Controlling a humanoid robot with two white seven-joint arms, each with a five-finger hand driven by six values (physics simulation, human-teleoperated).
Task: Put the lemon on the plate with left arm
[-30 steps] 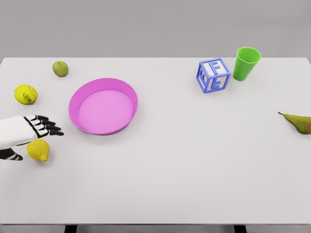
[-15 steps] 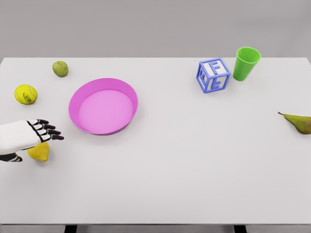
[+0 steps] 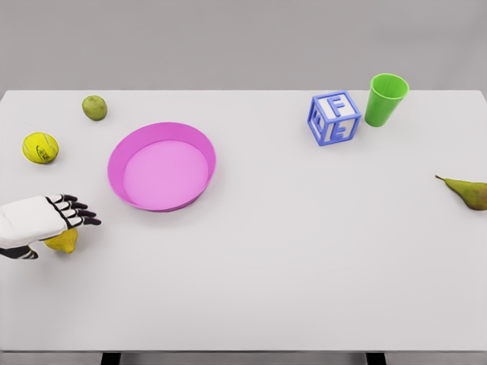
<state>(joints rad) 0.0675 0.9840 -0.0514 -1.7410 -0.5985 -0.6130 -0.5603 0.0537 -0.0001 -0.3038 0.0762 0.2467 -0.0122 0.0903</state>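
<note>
The yellow lemon [image 3: 64, 242] lies on the white table near the left edge, mostly covered by my left hand [image 3: 76, 212]. That hand hovers right over it, palm down, black fingers stretched out to the right and open; its thumb shows at the lemon's left. The pink plate [image 3: 208, 163] is a shallow round dish up and to the right of the hand, with nothing in it. My right arm is out of view.
A tennis ball [image 3: 40, 147] and a small green fruit [image 3: 94, 107] sit at the far left. A blue letter block [image 3: 334, 118] and a green cup [image 3: 386, 99] stand at the back right. A pear [image 3: 467, 191] lies at the right edge.
My left hand has come down and a little toward me over the lemon, hiding more of it. The lemon and everything else stayed in place.
</note>
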